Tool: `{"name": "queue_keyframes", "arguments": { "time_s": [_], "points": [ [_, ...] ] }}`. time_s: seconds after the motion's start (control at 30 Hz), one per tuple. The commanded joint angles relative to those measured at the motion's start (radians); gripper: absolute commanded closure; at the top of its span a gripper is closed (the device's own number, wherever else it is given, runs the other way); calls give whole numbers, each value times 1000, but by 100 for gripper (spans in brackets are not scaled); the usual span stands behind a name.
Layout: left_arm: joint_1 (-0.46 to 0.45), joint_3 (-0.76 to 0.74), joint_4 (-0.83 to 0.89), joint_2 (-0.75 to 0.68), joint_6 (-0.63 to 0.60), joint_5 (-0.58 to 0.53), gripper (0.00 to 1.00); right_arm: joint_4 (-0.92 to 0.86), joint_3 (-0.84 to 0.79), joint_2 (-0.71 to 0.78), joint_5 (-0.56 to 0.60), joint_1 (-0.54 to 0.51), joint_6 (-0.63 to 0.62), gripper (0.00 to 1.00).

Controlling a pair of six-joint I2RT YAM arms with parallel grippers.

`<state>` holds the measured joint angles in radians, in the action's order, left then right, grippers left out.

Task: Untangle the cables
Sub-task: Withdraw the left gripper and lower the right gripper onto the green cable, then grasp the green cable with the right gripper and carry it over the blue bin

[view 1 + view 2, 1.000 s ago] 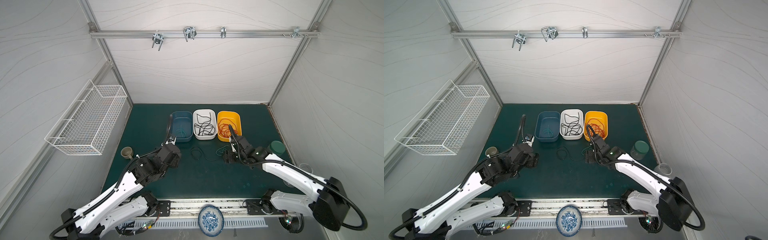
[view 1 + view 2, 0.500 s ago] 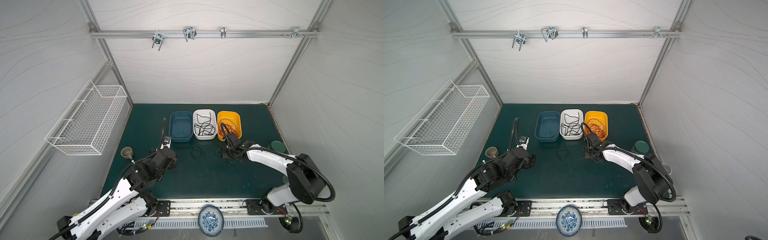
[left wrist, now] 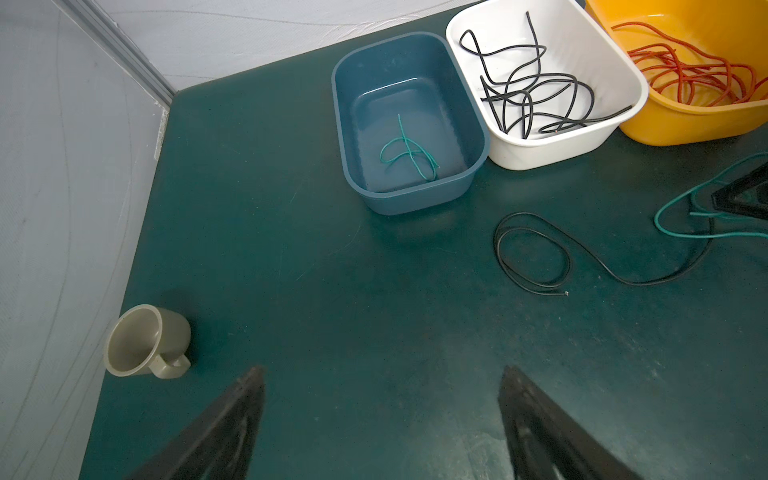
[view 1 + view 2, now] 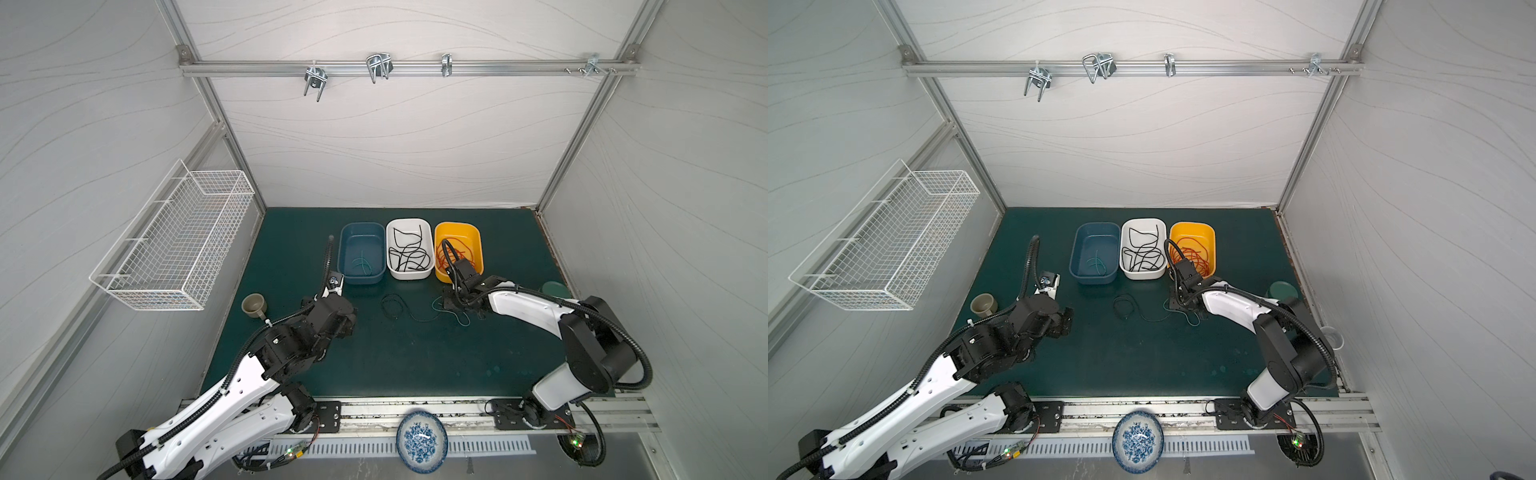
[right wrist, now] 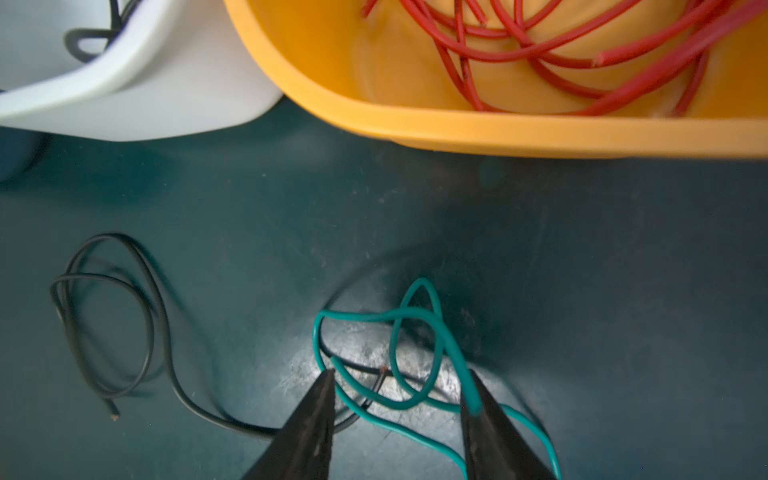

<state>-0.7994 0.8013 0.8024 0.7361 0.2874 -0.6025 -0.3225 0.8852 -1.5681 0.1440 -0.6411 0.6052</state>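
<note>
While left hand [image 3: 383,370] stays spread, right hand [image 5: 401,373] — narrower now — straddles the teal cable [image 5: 357,316]

Top views: mounted high above the near edge of the bench [image 4: 395,365], tilted down toward the back wall [image 4: 395,145]; far off, taking in the whole bench

Stereo pair: both top views face the same way and share nearly everything, shifted slightly sideways

Left wrist view: behind the left end effector [image 3: 382,370], raised well above the bench, facing its far left corner; takes in the mug [image 3: 166,332], blue tub [image 3: 415,195] and white tub [image 3: 540,153]

Right wrist view: behind the right end effector [image 5: 400,374], very close to the bench, facing the near wall of the yellow tub [image 5: 457,129]

Wrist overlap: black cable [image 5: 110,235], teal cable [image 5: 365,316], white tub, yellow tub
</note>
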Motion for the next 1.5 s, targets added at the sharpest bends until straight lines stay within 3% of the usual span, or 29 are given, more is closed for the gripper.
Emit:
{"name": "queue_keyframes", "arguments": {
  "time_s": [0.0,0.37,1.03,1.47],
  "points": [
    [5,-1,-35,2,-2,-8,11,25,1,-15,-9,3,9,54],
    [13,-2,-40,0,-4,3,11,50,5,-80,-21,5,25,62],
    [24,-4,-43,1,-4,15,11,-25,43,8,56,-33,-9,100],
    [25,-4,-43,-5,-4,15,11,-121,112,140,112,-89,-35,100]
  ]
}}
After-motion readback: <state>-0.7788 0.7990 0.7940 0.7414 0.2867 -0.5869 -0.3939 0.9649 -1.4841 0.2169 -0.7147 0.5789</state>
